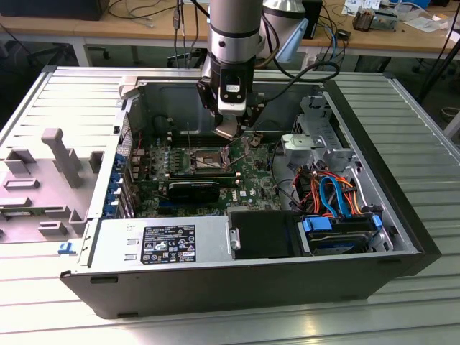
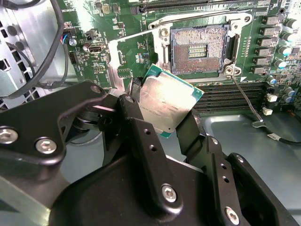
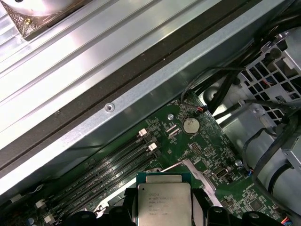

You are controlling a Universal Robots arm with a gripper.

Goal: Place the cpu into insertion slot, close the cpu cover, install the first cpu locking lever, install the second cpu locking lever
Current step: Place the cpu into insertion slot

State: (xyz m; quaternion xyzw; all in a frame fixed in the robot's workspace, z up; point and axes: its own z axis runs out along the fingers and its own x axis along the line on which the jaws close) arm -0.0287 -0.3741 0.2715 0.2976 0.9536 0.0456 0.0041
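Chip (image 2: 169,106) clamped between the black jaws of a robot arm (image 1: 233,36). The jaws press on two opposite edges of the chip, one on each side, and its silver-grey metal top faces outward between them. In the second wrist view the chip sits tilted, one corner pointing toward the socket (image 2: 198,47). It hangs in the air over the green circuit board (image 2: 106,21), near the socket but apart from it and not seated.

The socket is a square with a silver-grey metal rim. Its gold-brown contact field is fully bare. The cover frame (image 2: 114,63), a thin grey metal plate, is swung open and stands up along one side of the socket. A thin wire lever (image 2: 244,101) is swung out from a corner of the socket and lies across the long black memory slots (image 2: 235,92).

In the exterior view the arm reaches down into an open computer case (image 1: 215,287). The case lies on its side on a ribbed metal surface (image 1: 72,309). There the chip (image 1: 228,129) is above the socket (image 1: 207,157) and slightly toward the exterior view's right. In the first wrist view the chip (image 3: 164,200) sits squarely between the jaws, with the memory slots (image 3: 117,160) beyond it.
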